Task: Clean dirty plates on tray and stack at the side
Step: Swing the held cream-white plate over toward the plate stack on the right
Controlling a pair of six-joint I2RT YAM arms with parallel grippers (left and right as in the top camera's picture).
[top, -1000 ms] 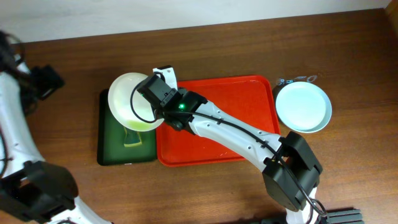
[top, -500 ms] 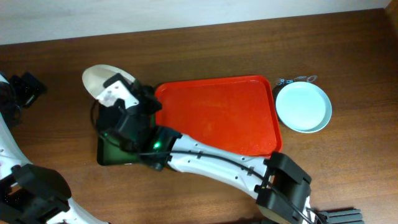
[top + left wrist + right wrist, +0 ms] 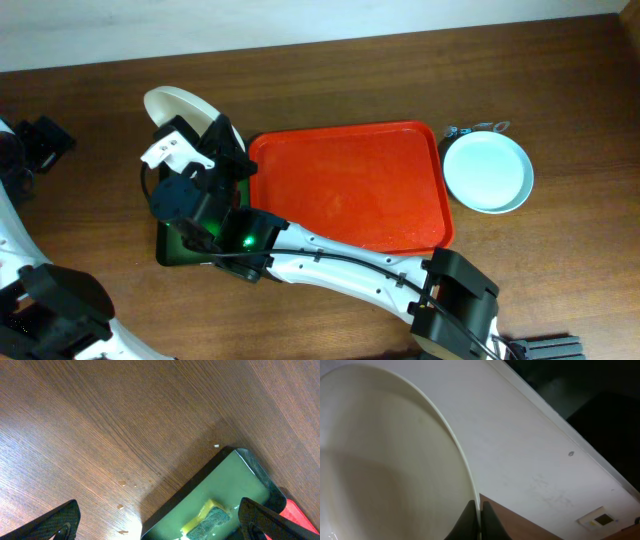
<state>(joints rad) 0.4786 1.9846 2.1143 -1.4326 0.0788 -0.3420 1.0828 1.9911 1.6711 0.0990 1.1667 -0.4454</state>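
My right gripper point(image 3: 214, 137) is shut on the rim of the cream-white plate point(image 3: 171, 101) and holds it tipped on edge above the far left of the dark green tray point(image 3: 172, 252). In the right wrist view the shut fingers point(image 3: 479, 521) pinch the plate's rim, and the plate point(image 3: 385, 460) fills the left side. The red tray point(image 3: 350, 185) lies bare in the middle. The pale blue plate point(image 3: 487, 172) rests on the table to its right. The pale green plate is not in view. My left gripper point(image 3: 160, 527) is open and empty over the table beside the green tray.
The green tray point(image 3: 235, 480) holds a yellow and green sponge point(image 3: 207, 519). A small dark object point(image 3: 458, 130) lies behind the blue plate. My right arm point(image 3: 340, 265) stretches across the front of the red tray. My left arm point(image 3: 40, 140) is at the far left edge.
My right arm has swung left with the cream-white plate, carrying it from over the green tray's far end and tipping it up on its edge.
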